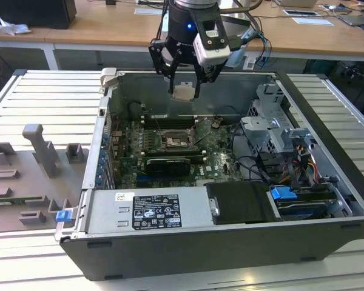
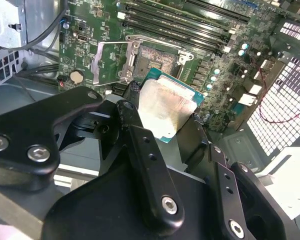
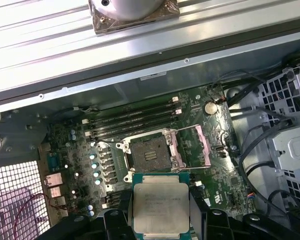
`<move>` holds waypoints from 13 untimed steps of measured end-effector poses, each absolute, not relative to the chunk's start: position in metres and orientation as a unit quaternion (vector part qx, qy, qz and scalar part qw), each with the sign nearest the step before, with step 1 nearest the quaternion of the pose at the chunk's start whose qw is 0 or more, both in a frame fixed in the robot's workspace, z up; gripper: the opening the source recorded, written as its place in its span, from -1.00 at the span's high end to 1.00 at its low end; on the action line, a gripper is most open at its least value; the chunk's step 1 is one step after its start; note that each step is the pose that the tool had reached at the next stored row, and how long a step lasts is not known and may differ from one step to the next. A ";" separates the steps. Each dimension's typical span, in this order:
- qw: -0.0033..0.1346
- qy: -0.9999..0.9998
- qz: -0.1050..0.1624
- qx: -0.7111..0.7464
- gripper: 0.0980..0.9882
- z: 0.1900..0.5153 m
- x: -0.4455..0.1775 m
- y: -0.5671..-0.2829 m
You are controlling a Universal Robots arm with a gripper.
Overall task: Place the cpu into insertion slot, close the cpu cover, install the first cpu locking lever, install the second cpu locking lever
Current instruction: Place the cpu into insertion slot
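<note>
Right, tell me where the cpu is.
In the exterior view the cpu is clamped in the pincer, held in the air above the open insertion slot.

wrist (image 1: 191,12) black, blue light (image 1: 188,25) | end effector (image 1: 184,92) black, linked fingers (image 2: 140,165), silver screws (image 2: 170,204) | white camera block (image 1: 211,39), cables (image 1: 261,42)

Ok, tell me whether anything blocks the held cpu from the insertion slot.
Nothing visible does: the gripper holds the cpu above the bare insertion slot, with the cpu cover swung open beside it.

cpu (image 2: 162,107): one corner hidden behind fingers (image 2: 140,145) (second wrist view).
slot (image 1: 171,141): contacts too small to tell (exterior view).
</note>
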State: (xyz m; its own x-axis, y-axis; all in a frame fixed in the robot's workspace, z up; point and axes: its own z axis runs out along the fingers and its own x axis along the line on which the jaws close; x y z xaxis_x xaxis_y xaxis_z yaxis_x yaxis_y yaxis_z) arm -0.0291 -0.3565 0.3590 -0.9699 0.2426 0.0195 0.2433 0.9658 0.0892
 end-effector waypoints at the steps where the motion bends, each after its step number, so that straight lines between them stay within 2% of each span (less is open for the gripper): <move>1: 0.004 -0.991 -0.046 -0.123 0.00 0.359 -0.029 -0.357; 13: 0.003 -0.987 -0.046 -0.157 0.00 0.358 -0.029 -0.357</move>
State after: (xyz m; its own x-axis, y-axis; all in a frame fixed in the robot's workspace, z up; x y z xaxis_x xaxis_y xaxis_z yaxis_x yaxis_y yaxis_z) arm -0.0291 -0.3565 0.3582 -0.9509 0.3090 0.0195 0.3095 0.9467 0.0892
